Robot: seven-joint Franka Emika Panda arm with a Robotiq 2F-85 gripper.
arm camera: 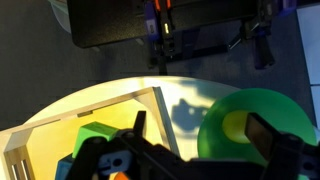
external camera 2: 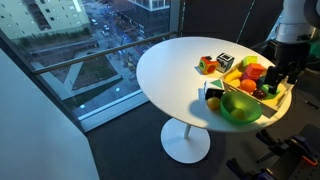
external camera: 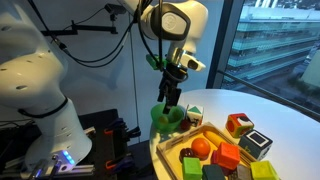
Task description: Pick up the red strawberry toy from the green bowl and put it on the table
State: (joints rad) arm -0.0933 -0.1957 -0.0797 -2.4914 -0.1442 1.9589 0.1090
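Note:
The green bowl (external camera: pixel 164 121) stands at the table's edge next to the wooden tray; it also shows in an exterior view (external camera 2: pixel 240 106) and in the wrist view (arm camera: pixel 262 128). In the wrist view a yellowish patch lies inside it. No red strawberry toy shows in any view. My gripper (external camera: pixel 171 98) hangs high above the tray's edge, beside the bowl. In the wrist view its fingers (arm camera: pixel 200 125) are spread wide with nothing between them, the right one over the bowl. The round white table (external camera 2: pixel 170 70) lies beneath.
A wooden tray (arm camera: pixel 150 100) with several coloured blocks and an orange ball (external camera: pixel 201 147) sits beside the bowl. Two loose blocks (external camera 2: pixel 215 63) lie on the table past the tray. The table edge and dark equipment (arm camera: pixel 160 25) are close to the bowl.

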